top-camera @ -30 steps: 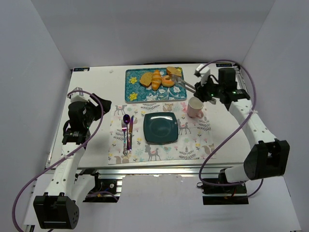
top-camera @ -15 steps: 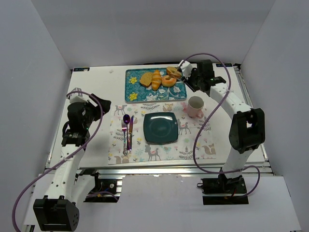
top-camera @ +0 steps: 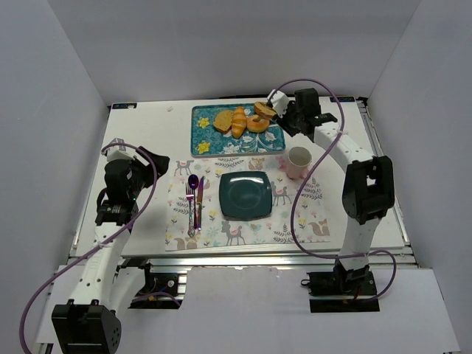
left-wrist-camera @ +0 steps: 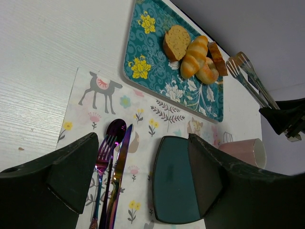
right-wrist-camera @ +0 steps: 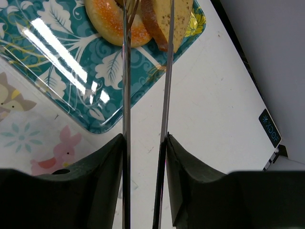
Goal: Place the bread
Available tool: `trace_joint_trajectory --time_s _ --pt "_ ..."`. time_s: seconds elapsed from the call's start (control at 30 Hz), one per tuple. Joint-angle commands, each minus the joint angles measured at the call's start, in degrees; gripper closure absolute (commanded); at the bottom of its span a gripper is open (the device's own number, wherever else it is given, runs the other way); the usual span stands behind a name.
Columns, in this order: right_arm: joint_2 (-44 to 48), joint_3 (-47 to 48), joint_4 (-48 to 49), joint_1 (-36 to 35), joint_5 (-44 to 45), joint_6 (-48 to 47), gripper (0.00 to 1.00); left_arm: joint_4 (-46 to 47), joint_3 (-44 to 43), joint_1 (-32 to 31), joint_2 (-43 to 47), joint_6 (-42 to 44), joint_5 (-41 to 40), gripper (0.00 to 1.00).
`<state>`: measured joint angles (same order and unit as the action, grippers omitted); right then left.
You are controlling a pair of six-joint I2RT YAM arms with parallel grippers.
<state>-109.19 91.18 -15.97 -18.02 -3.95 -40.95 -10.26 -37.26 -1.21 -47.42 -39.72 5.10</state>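
Caught at the pick-up stage of placing the bread (top-camera: 264, 110): reaching over the far right end of the patterned tray (top-camera: 221, 144) with metal tongs (right-wrist-camera: 125, 95) pinched between the fingers of the right gripper (right-wrist-camera: 145, 143). Jaws pressed on the tongs' two arms from outside, gripping the tool and nothing else; arms of the tongs parted.

Found on the tray, tipped up on edge against a rounder orange piece (right-wrist-camera: 112, 21), just right of the croissant (top-camera: 239, 122) and well apart from the duller slice (top-camera: 223, 119). Lined up with the tongs in the right wrist view: dark crust showing between the two arms, pale speckled face spreading past the right-hand one. From the left wrist view, forked tips just beside the slice. Impossible to tell whether touched or squeezed yet. Not lifted, by the look of it, and not yet on the square teal plate (top-camera: 245, 195) in the middle of the placemat (top-camera: 295, 221).

Next, probably: closing the tongs on both faces of the slice, lifting clear of the orange piece, then carrying it toward the near side to the plate, past the pink cup (top-camera: 299, 162). Worth watching for a slip off smooth metal, or for dragging the neighbouring piece along.

Elsewhere, no part in it for the left gripper (left-wrist-camera: 143, 148), parked near the placemat's left edge by the cutlery (top-camera: 195, 199), jaws wide apart on nothing
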Motion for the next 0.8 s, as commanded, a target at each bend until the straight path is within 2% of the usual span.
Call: trace_joint_trajectory --time_s 0.0,0.6,0.7,0.77 --pt "-1.20 3.48 3.31 -0.08 0.34 -0.45 0.56 1.03 -0.10 -0.02 0.31 -0.27 -0.53 0.16" --pt "-7.35 6.73 3.84 -0.17 2.54 -1.94 0.57 1.82 -0.36 -0.02 -1.36 -0.18 -0.45 0.15" --pt "-7.62 7.26 3.84 -0.17 2.54 -2.03 0.62 1.65 -0.80 -0.10 -1.71 0.17 -0.27 0.15" --pt "-7.10 7.26 3.75 -0.17 2.19 -1.85 0.71 1.65 -0.98 -0.02 -1.89 0.26 -0.45 0.15"
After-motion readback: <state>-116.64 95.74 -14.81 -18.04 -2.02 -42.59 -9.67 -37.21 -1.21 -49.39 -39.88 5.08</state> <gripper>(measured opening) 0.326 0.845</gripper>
